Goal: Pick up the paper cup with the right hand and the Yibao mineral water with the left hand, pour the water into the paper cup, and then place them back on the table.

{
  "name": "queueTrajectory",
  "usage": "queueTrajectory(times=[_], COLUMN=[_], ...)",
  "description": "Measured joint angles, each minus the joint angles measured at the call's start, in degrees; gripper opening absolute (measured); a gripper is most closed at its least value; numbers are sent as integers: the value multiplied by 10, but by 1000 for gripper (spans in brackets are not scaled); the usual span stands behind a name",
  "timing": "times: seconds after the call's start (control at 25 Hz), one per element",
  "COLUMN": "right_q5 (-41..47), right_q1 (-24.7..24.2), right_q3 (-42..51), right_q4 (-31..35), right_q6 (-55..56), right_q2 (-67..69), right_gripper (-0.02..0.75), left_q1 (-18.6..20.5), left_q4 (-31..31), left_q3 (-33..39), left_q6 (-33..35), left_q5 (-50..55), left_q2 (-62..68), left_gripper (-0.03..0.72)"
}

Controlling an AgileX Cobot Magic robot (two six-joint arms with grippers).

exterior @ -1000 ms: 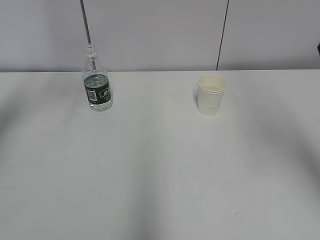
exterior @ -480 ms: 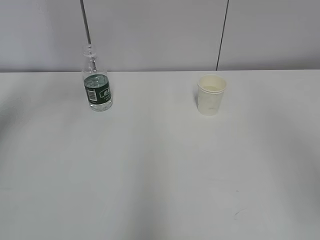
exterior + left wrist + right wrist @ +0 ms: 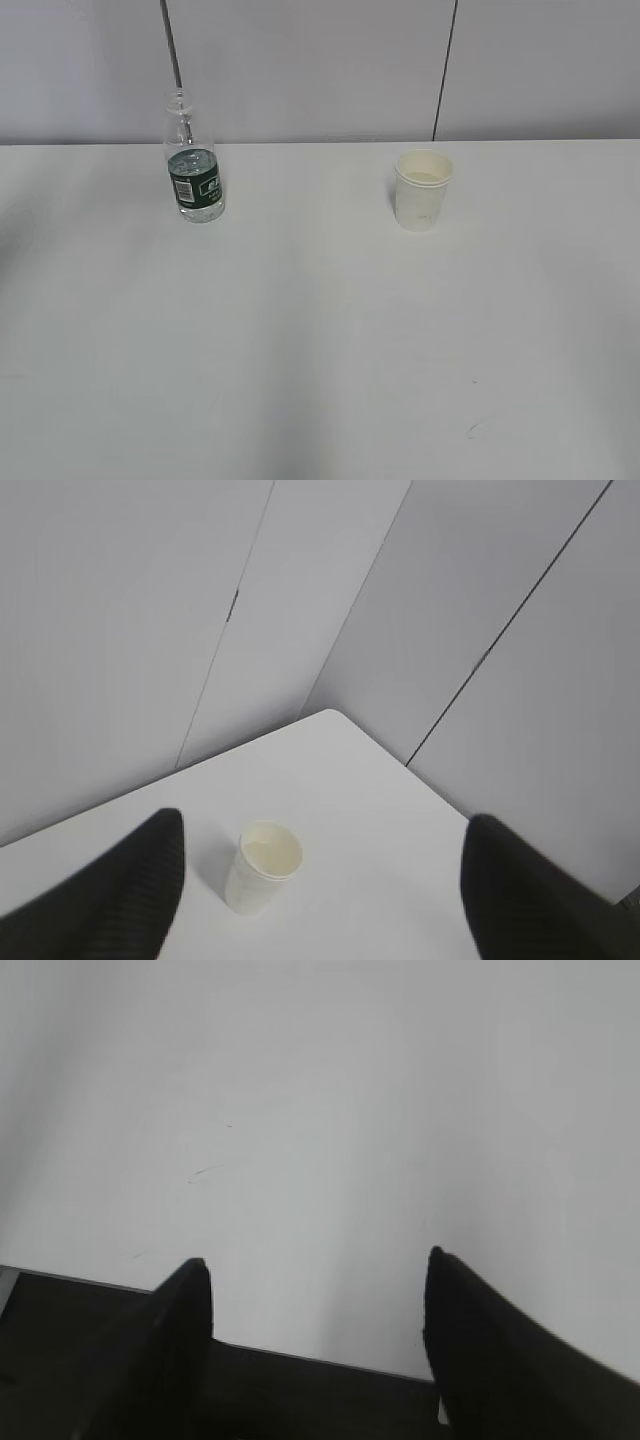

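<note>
On the left side of the white table (image 3: 300, 330), toward its back edge, the Yibao mineral water (image 3: 194, 170) stands upright with its cap off, part full of clear water (image 3: 192, 160) reaching about the top of the green label. Nothing touches it, and its open neck suits a pour with no unscrewing step. Well apart to the right, at about the same depth, the paper cup (image 3: 423, 189) sits upright with its mouth up, ready to receive; its inside looks pale, and whether it holds any liquid cannot be told. Both stand free with clear room around them, which should leave each arm a side approach.

Neither arm appears in the exterior view. The left hand (image 3: 320, 880) shows its fingers spread wide with nothing between them, its camera looking past them at the cup. The right hand (image 3: 315, 1310) is likewise parted and empty, hanging over bare tabletop near the front edge. By this layout, no pickup has begun.
</note>
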Motion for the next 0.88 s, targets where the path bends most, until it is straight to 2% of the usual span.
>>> queueTrajectory(times=[0.16, 0.32, 0.88], right_q5=[-16, -22, -26], right_q1=[0, 0, 0], right_q3=[45, 51, 52], right_q4=[0, 0, -1], right_q6=[0, 0, 0], right_q2=[-70, -111, -114], right_gripper=[519, 519, 519], left_q1=[0, 0, 0], left_q4=[0, 0, 0], left_q3=[0, 0, 0], left_q6=[-4, -6, -7], left_q5=[-2, -4, -8], left_q2=[-2, -2, -2], left_gripper=[522, 522, 522])
